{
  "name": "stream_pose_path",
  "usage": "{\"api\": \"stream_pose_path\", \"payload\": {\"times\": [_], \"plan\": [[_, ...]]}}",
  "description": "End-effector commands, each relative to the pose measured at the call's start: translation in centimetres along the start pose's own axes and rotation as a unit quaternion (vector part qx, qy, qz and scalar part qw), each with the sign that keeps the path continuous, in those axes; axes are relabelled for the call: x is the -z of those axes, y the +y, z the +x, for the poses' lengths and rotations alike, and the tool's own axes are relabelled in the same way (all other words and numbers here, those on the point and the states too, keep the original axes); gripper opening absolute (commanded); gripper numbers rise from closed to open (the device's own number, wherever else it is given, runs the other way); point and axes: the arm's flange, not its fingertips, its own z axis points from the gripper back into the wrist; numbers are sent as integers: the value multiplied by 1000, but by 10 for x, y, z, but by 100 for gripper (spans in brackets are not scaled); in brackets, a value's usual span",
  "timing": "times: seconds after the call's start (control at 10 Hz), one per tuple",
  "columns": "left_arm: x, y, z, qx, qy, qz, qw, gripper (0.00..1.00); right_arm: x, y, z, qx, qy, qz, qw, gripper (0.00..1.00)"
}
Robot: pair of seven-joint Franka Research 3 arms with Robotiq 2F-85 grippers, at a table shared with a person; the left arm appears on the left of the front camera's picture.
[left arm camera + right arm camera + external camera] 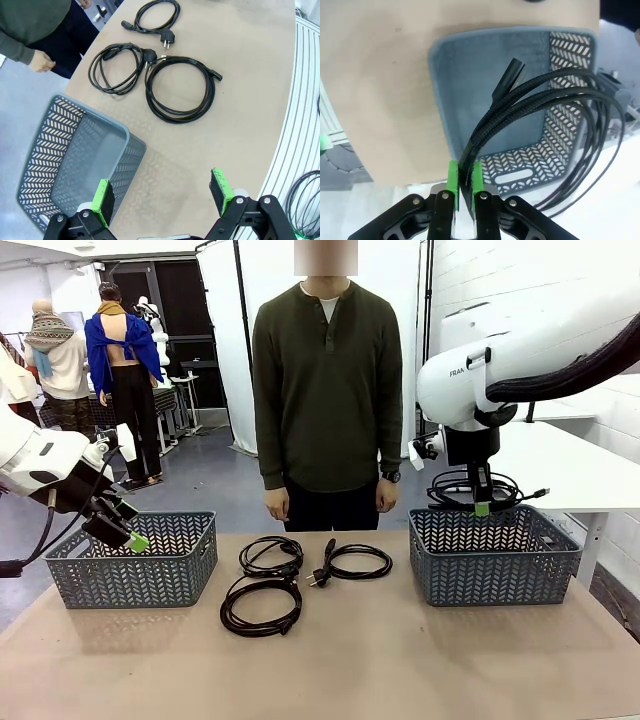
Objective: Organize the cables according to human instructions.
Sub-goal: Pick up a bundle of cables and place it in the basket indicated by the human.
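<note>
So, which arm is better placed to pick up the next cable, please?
Left: the left gripper is open and empty near the loose cables; the right gripper holds a cable over the basket.

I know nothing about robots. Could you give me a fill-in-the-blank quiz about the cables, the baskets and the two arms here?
1. The right gripper has its jaws shut on the held cable, above the basket on the robot's ____ side.
2. ____ loose cables lie on the table.
3. The left gripper has its jaws ____, holding nothing.
4. The left basket is ____.
Missing words: right, three, open, empty.
</note>
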Motion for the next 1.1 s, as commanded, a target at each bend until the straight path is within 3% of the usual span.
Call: {"api": "stream_pose_path", "payload": {"times": [0.0, 0.6, 1.0], "plan": [[1, 2, -2, 1, -6, -6, 1000, 100, 7, -3, 4, -8, -12, -2, 1000, 0], [1, 2, -2, 1, -6, -6, 1000, 100, 2, -1, 2, -1, -1, -2, 1000, 0], [1, 2, -2, 1, -6, -6, 1000, 100, 21, -25, -14, -20, -21, -2, 1000, 0]]}}
